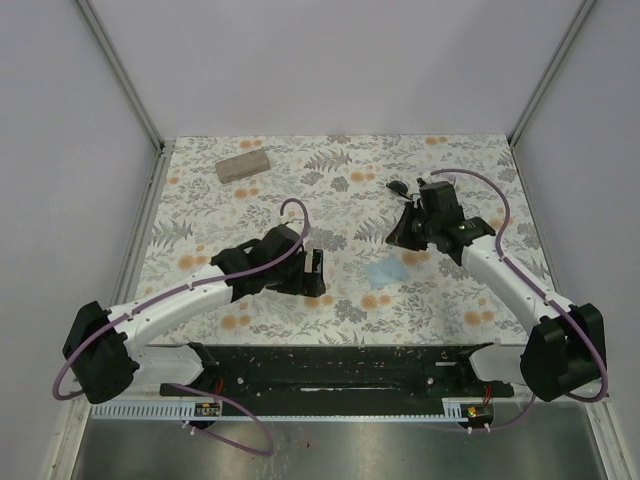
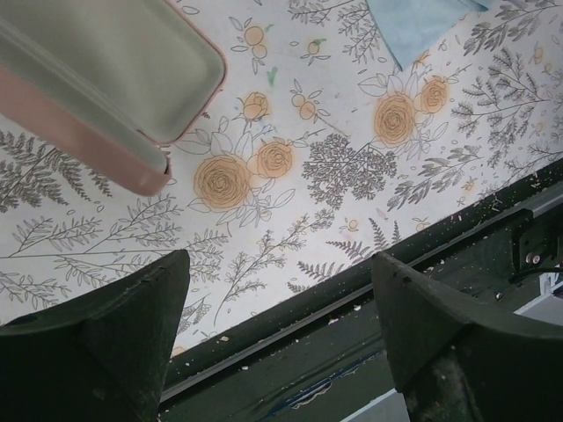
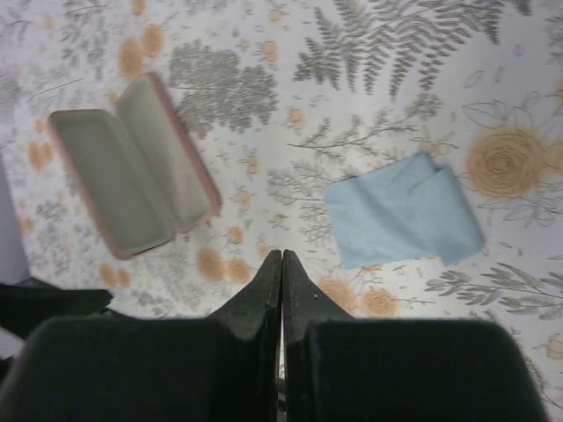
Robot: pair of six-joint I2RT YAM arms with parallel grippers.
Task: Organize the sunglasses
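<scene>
- My right pincer [image 3: 281,257] was clenched, tips pressed together, and I could see nothing held between them.
- My left pincer [image 2: 277,260] was released, jaws wide apart over the flowered table [image 2: 352,176], gripping nothing.
- The pink case [image 3: 132,176] lay open and empty, ahead of my right pincer and off to its left. The light blue cloth [image 3: 403,220] lay ahead to its right.
- And the sunglasses? From above, the black-framed pair [image 1: 398,187], as I took it, was a small dark thing just beyond my right pincer, too small to be sure of. The white-framed pair showed only in part from above, mostly hidden by my right pincer.
- The tan case [image 1: 243,164] looked shut, well beyond my left pincer.
- My read was that the job had hardly begun. No pair was in a case and none was in my grip, so both were left to fetch and put away.
</scene>
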